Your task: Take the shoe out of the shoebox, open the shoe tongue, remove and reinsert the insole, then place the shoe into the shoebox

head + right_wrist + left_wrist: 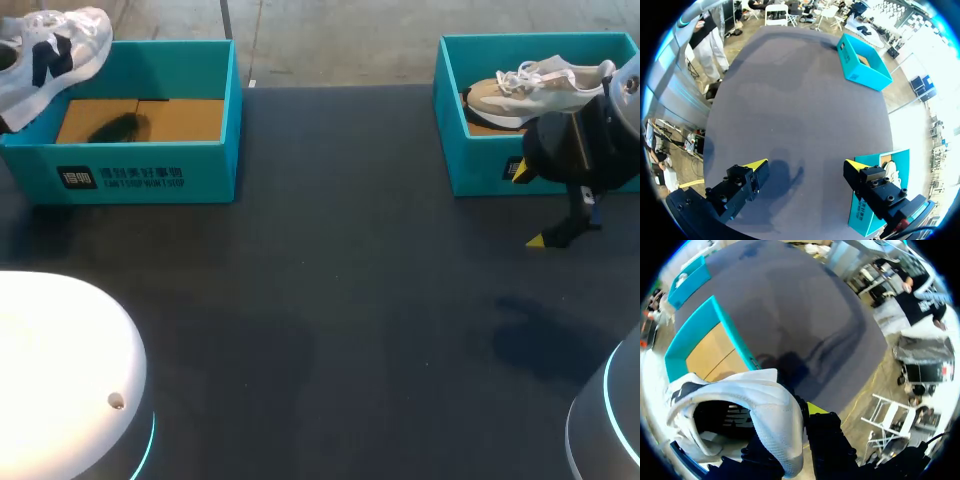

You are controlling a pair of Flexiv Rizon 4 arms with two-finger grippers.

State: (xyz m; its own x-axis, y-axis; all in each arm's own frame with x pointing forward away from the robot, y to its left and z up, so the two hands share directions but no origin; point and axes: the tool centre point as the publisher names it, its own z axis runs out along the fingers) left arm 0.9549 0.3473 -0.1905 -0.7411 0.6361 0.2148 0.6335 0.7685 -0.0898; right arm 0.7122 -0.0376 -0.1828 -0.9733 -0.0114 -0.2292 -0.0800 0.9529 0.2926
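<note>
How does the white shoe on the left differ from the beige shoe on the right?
The white shoe is out of its box, gripped by the left tool above the left shoebox. The beige shoe lies inside the right shoebox, with no tool on it. The white shoe carries dark markings, while the beige shoe has a tan toe and white laces. Both are sneakers paired with teal boxes.

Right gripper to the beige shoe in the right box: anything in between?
Only the right shoebox's front wall: the open right gripper hangs over the table in front of it, and the beige shoe lies inside, behind that wall. Nothing visible covers the shoe from above.
</note>
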